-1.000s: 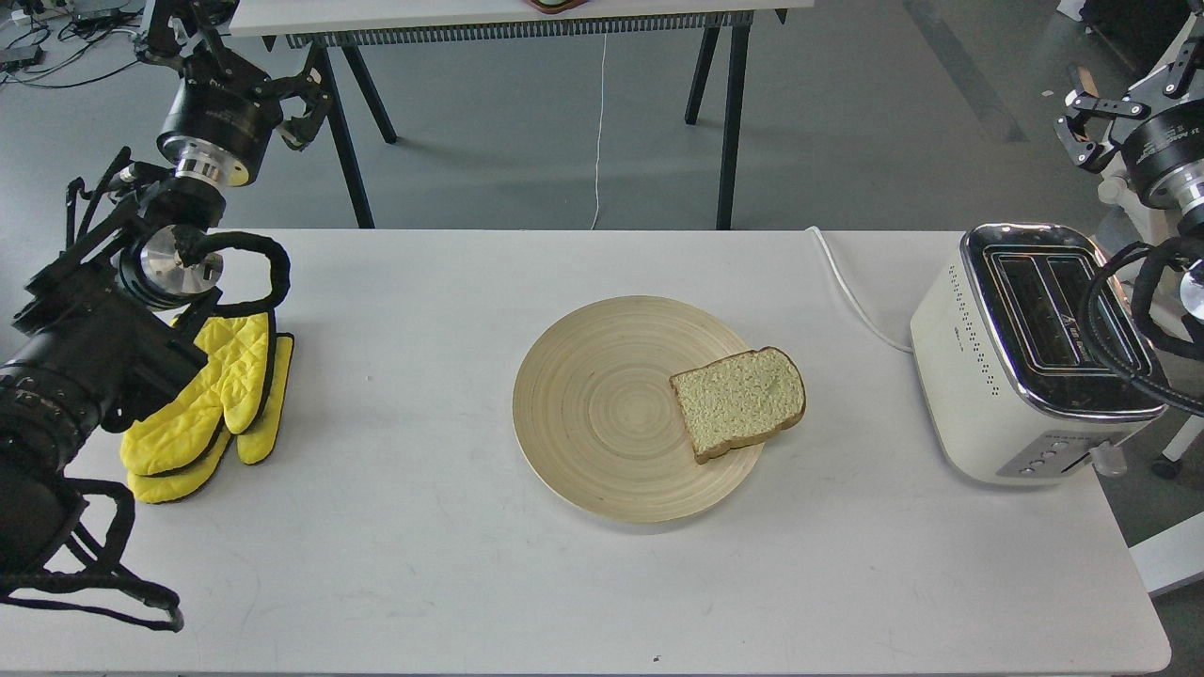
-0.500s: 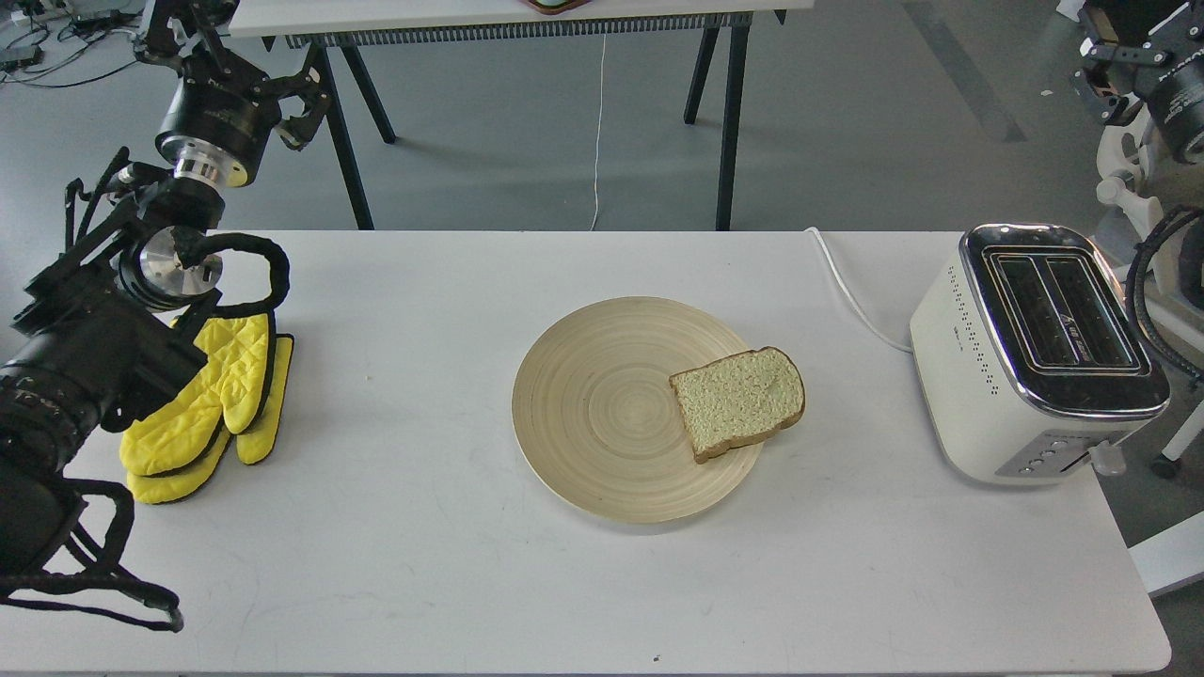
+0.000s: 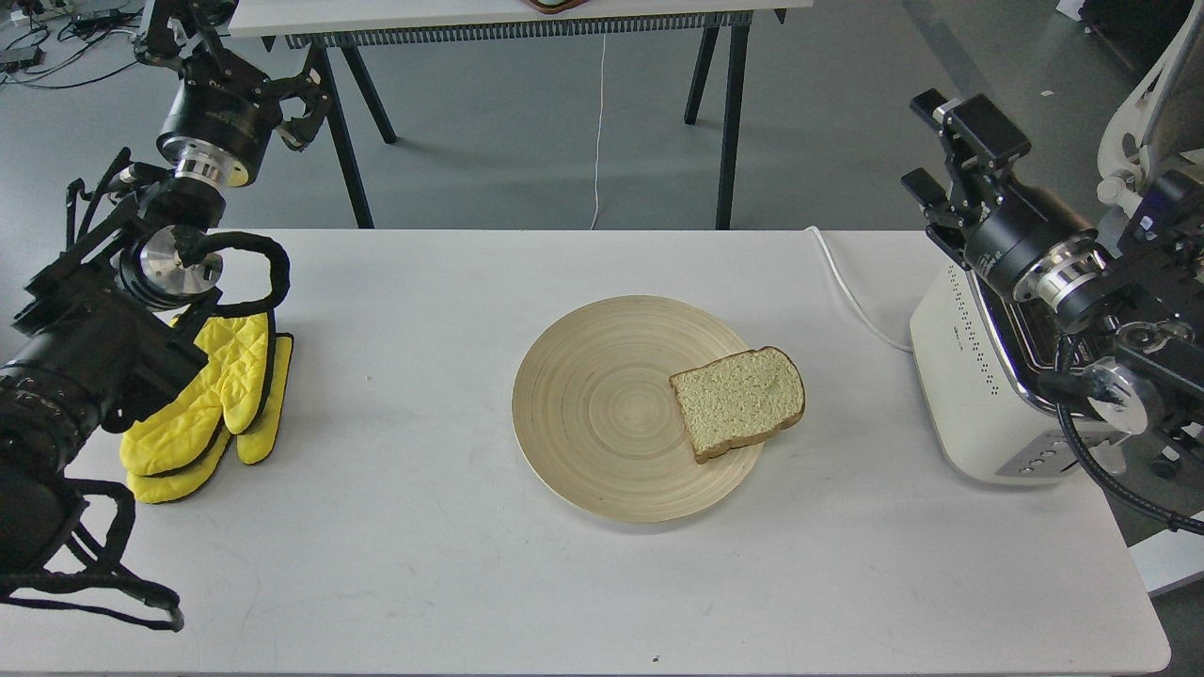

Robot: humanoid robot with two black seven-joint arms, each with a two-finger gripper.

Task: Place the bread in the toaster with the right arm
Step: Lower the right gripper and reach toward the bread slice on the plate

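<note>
Lying flat on the white desk (image 3: 395, 527), on a wooden plate (image 3: 602, 404): bread (image 3: 739, 401). Swinging in over the toaster (image 3: 978, 376) since a second ago, right arm (image 3: 1053, 263) (jaws apart, empty), starting its reach.

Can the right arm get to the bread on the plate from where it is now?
Probably yes. The bread lies flat on the plate's right edge, nothing on or around it. The right end effector is raised above the toaster, with only bare table between toaster and plate.
</note>
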